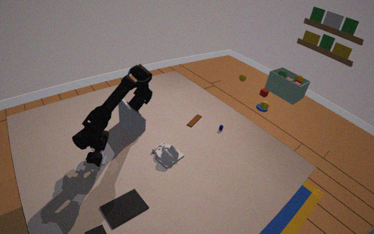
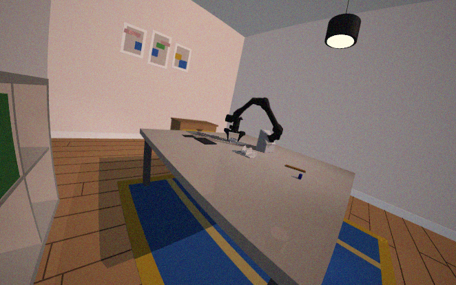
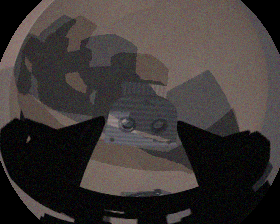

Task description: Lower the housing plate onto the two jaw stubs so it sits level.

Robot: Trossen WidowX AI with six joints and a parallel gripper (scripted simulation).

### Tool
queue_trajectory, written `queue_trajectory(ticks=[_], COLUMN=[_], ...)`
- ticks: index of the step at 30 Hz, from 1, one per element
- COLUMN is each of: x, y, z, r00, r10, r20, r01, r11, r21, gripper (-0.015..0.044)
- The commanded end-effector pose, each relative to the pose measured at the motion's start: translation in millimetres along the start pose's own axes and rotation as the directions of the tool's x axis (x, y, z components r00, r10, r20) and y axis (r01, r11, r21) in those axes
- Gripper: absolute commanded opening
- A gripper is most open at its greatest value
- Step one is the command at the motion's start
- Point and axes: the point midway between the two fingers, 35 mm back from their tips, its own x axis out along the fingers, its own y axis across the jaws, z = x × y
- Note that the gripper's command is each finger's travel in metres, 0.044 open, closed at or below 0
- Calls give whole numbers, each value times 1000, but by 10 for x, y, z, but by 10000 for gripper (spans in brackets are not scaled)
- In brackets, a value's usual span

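The grey housing plate (image 3: 142,107) lies on the table, with two round holes showing in the wrist view; a pale edge of it shows in the top view (image 1: 103,160). My gripper (image 3: 141,123) (image 1: 95,159) (image 2: 233,137) is open and points down, its fingers on either side of the plate with nothing held. In the top view the gripper hides most of the plate. The pale gripper base with its jaws (image 1: 168,156) (image 2: 248,151) stands on the table, apart from the plate. The jaws' fine detail and the stubs are too small to tell apart.
A grey upright block (image 1: 131,120) (image 2: 263,142) stands by the arm's base. A large dark slab (image 1: 124,208) (image 2: 205,140) and a smaller dark one (image 1: 96,229) lie near one edge. An orange-brown bar (image 1: 194,120) (image 2: 295,168) and a small blue piece (image 1: 221,128) (image 2: 299,176) lie beyond the base.
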Motion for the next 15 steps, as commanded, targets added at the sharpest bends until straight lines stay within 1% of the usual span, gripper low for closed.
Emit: queue_trajectory(ticks=[1, 13, 15], x=[0, 0, 0], y=[0, 0, 0], z=[0, 0, 0], r00=[1000, 1000, 1000], r10=[0, 0, 0], r20=[0, 0, 0], r01=[0, 0, 0], r11=[1000, 1000, 1000], r21=[0, 0, 0], gripper=[433, 353, 351])
